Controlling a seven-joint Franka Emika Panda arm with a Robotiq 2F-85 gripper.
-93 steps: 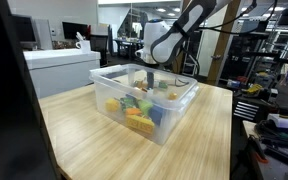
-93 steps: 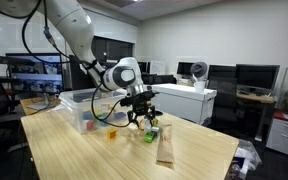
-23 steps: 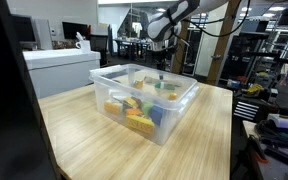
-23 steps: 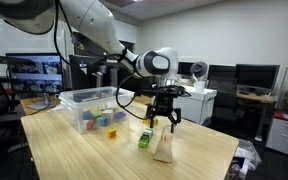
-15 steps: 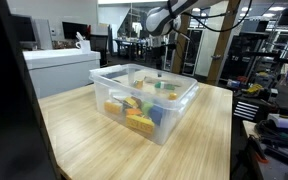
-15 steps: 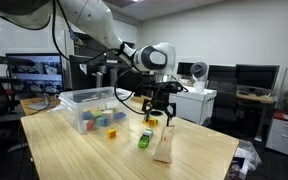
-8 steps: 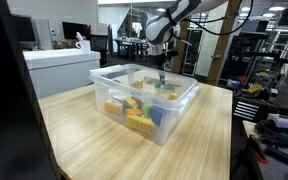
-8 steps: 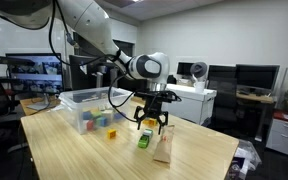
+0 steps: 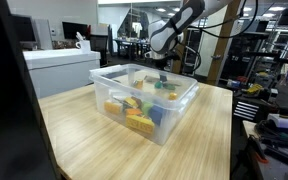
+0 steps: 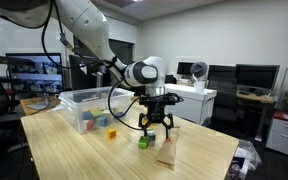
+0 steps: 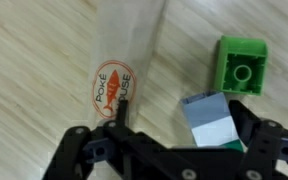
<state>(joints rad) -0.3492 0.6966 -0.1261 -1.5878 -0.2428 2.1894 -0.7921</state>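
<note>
My gripper (image 10: pixel 152 126) hangs low over the wooden table (image 10: pixel 84 155), open, its fingers pointing down. In the wrist view the gripper (image 11: pixel 184 125) straddles a pale grey-blue block (image 11: pixel 212 118), which lies between the spread fingers, closer to the right one. A green block (image 11: pixel 243 65) lies just beyond it, and shows below the gripper in an exterior view (image 10: pixel 143 142). A brown paper bag (image 11: pixel 134 40) with a round orange "Poke House" logo lies under the left finger, and is also seen beside the green block (image 10: pixel 167 150). In an exterior view the gripper (image 9: pixel 162 72) sits behind the bin.
A clear plastic bin (image 10: pixel 76 100) with several coloured blocks stands on the table, large in an exterior view (image 9: pixel 180 108). A few loose blocks (image 10: pixel 111 134) lie beside it. Desks, monitors and shelving surround the table. The table edge (image 9: pixel 231 140) is on the right.
Over the last second the gripper has stayed low over the table and shifted toward the bin, ending just over the green block and the bag. It stays open.
</note>
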